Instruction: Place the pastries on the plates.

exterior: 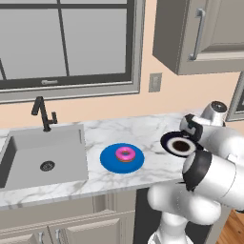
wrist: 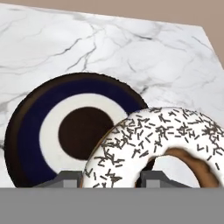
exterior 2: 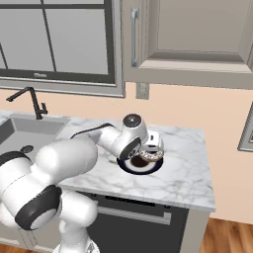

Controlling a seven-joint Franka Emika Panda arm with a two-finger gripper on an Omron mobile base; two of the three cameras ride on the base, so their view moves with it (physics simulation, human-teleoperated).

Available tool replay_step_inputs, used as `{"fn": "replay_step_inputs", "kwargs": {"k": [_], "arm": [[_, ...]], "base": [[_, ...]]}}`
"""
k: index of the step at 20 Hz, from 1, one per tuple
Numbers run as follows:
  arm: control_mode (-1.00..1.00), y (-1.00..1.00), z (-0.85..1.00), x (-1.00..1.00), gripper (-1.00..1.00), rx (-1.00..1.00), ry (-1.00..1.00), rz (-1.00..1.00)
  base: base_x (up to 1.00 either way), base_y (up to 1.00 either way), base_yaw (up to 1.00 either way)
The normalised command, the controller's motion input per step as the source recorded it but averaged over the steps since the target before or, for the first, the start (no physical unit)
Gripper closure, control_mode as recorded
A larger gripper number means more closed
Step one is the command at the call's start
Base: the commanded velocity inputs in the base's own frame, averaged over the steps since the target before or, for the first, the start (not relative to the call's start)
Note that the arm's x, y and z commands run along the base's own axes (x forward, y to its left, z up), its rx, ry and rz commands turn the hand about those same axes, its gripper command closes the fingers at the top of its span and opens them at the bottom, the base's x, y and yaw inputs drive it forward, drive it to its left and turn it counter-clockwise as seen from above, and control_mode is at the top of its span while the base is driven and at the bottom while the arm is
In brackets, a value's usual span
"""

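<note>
We hold the white-glazed donut (wrist: 162, 146) clamped in our gripper (wrist: 111, 179), hanging just above the near-right rim of the dark plate (wrist: 33, 131) at the worktop's (exterior 2: 183, 168) right end, so its brown centre lies ahead-left of our fingers.

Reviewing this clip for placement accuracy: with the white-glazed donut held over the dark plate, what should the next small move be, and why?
Probably shift ahead-left over the plate's centre, then lower a little and open the jaws. The gripper holds the glazed donut above the dark plate, at its right-hand side in the hand view, so it isn't yet resting there. The pink donut already sits on the blue plate, so this release would likely finish the job.
</note>
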Motion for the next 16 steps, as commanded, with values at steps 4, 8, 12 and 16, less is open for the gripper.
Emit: {"fn": "replay_step_inputs", "kwargs": {"k": [4,8,12,16], "arm": [[-1.00,0.25,0.01,-0.02,1.00,0.01,0.01,0.00],[-1.00,0.29,0.00,0.00,1.00,0.05,0.03,0.00],[-1.00,0.33,0.00,0.00,1.00,0.08,0.08,0.00],[-1.00,0.24,0.00,0.00,1.00,0.05,0.09,0.02]], "base": [[0.00,0.00,0.00],[0.00,0.00,0.00],[0.00,0.00,0.00],[0.00,0.00,0.00]]}}
